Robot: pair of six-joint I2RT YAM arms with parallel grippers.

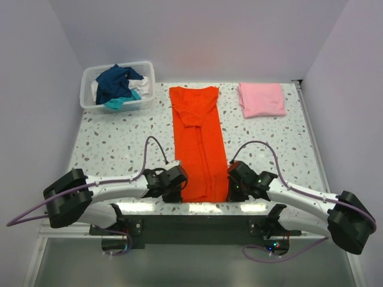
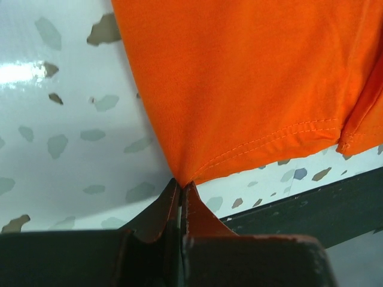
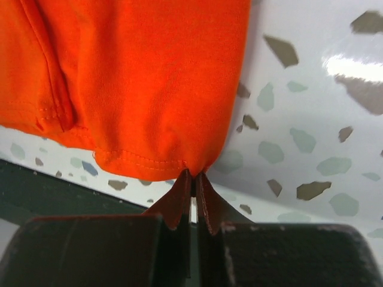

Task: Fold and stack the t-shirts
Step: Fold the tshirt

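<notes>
The left gripper (image 2: 181,183) is pinched tight on the near left corner of the orange shirt (image 2: 251,84). The right gripper (image 3: 192,174) is pinched tight on the near right corner, right at the hem. Each has a bit of cloth between its closed tips.

The orange shirt lies flat on the table (image 1: 108,143), between the two arms. It is a long strip with its sides folded in, and it runs from the near edge toward the far side.

The shirt looks thin, soft and light. It will droop wherever it is not held, so I think it can be pulled or lifted but not pushed. The two near corners look like good spots to hold, because the stitched hem is thicker there and should slip less. With one corner in each gripper, the edge can be kept straight. The table looks smooth and shiny, so the cloth should slide on it easily.

Now the count. There are two grippers. There is one orange shirt. There is one pink shirt (image 1: 261,99), folded, at the far right. There is one basket (image 1: 87,84) at the far left, holding a heap of navy cloth (image 1: 116,81), teal cloth (image 1: 115,103) and white cloth (image 1: 141,82). That is three colours, but I cannot tell how many shirts.
</notes>
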